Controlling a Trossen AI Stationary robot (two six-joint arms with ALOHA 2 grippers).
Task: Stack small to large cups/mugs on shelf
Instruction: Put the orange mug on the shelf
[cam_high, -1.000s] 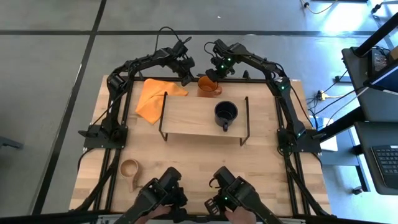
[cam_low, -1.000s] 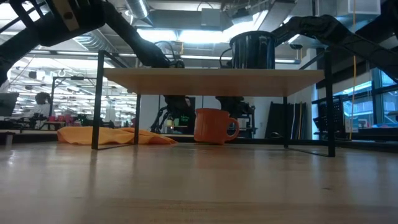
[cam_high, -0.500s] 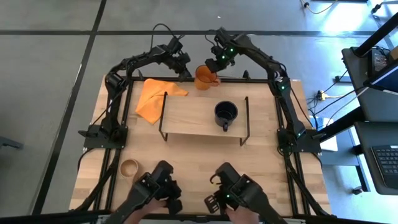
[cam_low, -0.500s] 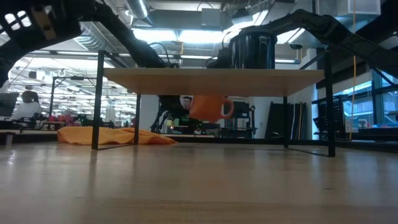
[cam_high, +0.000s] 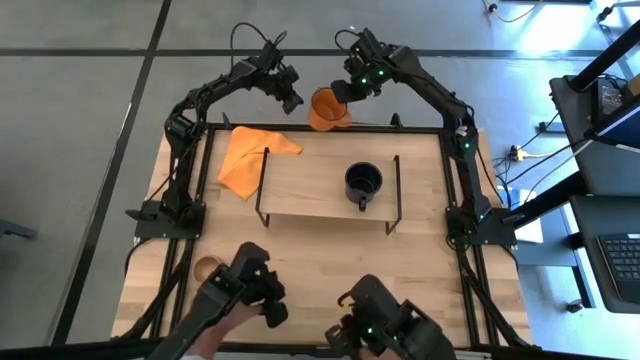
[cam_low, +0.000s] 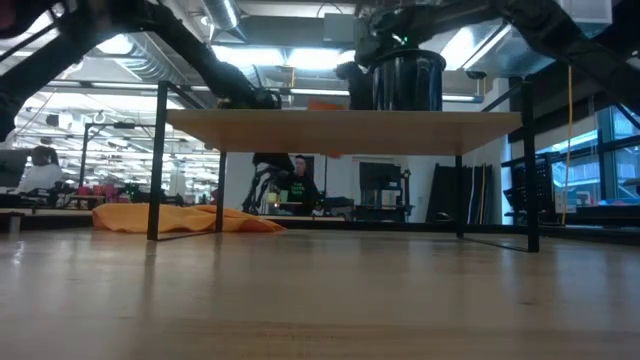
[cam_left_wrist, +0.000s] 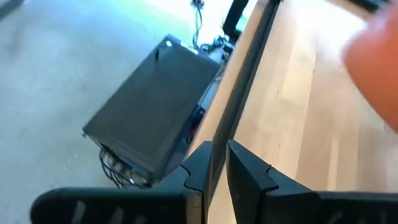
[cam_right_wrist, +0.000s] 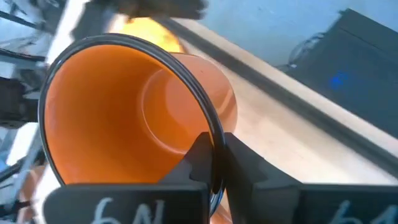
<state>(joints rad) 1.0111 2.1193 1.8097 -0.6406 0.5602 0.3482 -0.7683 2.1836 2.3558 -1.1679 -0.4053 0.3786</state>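
The right gripper (cam_high: 343, 92), clamped on the orange mug's (cam_high: 323, 108) rim above the worktop's (cam_high: 430, 260) far edge, could let the tilted mug slip.

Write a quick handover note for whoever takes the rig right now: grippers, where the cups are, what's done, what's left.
Right gripper: shut on the orange mug rim, lifted past the table's far edge.
Left gripper: shut, empty, beside that mug.
Navy mug: on the shelf.
Wooden cup: on the table, near left corner.
Done: navy placed.
Left: orange mug and wooden cup.
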